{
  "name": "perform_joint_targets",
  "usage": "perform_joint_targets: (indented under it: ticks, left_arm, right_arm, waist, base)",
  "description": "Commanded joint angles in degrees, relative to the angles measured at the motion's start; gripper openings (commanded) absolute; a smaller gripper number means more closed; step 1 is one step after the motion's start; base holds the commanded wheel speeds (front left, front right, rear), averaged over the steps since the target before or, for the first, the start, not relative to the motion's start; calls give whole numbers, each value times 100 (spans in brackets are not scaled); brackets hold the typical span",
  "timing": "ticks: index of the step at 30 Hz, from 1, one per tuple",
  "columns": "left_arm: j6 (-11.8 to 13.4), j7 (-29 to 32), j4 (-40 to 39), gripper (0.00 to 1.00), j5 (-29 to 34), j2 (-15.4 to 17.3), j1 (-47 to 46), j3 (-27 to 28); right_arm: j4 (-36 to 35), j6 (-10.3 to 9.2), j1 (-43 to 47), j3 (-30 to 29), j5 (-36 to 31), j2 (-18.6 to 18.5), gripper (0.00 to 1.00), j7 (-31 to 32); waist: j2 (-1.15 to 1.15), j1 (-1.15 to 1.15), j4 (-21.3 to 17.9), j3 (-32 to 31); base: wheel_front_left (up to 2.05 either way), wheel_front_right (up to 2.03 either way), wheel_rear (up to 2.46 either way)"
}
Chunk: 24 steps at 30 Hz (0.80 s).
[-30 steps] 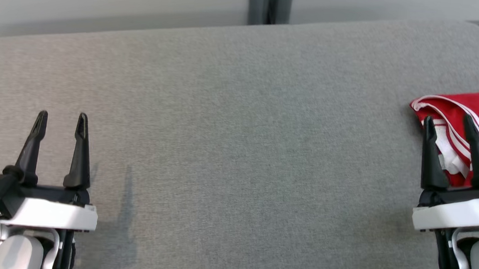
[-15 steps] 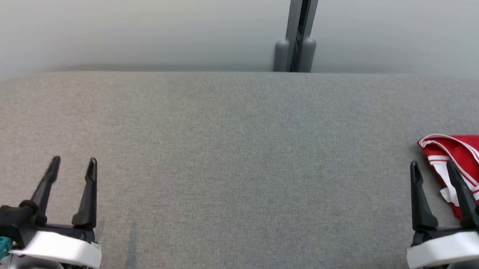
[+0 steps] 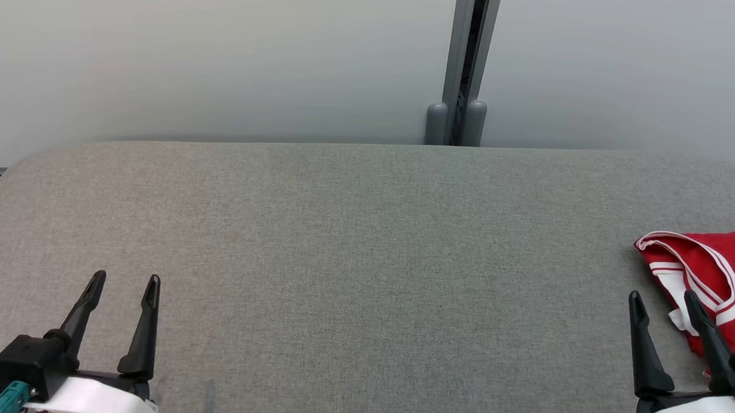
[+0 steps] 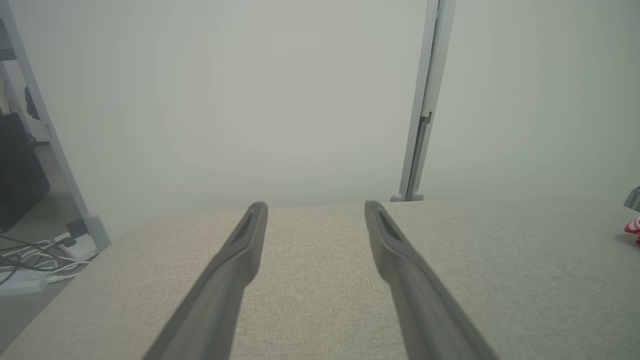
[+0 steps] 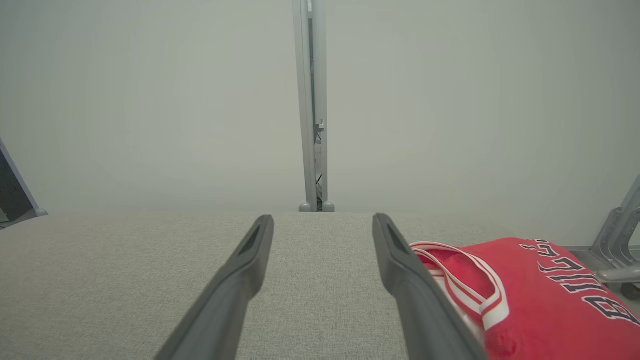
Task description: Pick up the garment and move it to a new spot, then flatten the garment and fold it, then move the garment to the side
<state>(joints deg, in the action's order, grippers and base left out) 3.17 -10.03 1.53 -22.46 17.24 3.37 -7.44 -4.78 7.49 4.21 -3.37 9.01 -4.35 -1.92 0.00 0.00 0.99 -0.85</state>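
Observation:
A folded red garment point(image 3: 723, 279) with white trim lies at the right end of the grey padded table point(image 3: 364, 264). The right wrist view shows the garment point(image 5: 540, 295) with dark lettering, just right of my fingers. My right gripper point(image 3: 665, 301) stands open at the lower right, its right finger point(image 3: 707, 336) overlapping the garment's near-left corner, nothing between the fingers. Far off at the lower left, my left gripper point(image 3: 125, 279) is open and empty over bare fabric. A sliver of the garment point(image 4: 634, 227) peeks in at the right edge of the left wrist view.
A pale wall with a grey vertical post point(image 3: 466, 59) runs behind the table. Cables and a power strip point(image 4: 35, 255) lie on the floor off the table's left end. A grey metal frame point(image 5: 617, 240) stands beyond the right end.
The head camera has tilted up, so wall and post now show and everything sits lower. Both grippers have sunk toward the bottom edge; the right one has drawn back from over the garment.

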Motion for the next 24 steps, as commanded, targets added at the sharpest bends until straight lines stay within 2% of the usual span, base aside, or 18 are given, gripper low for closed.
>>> perform_joint_targets:
  ticks: [1, 24]
  left_arm:
    - [51, 25, -28, 100, -19, 35, 44, 6]
    - [162, 135, -68, 100, -113, 96, 58, -29]
  right_arm:
    - [-58, 1, 59, -23, -29, -19, 100, 36]
    - [-147, 1, 131, -50, 34, 65, 100, 85]
  waist:
    - [0, 0, -16, -2]
    - [0, 0, -62, 25]
  base:
    - [0, 0, 0]
    - [0, 0, 0]
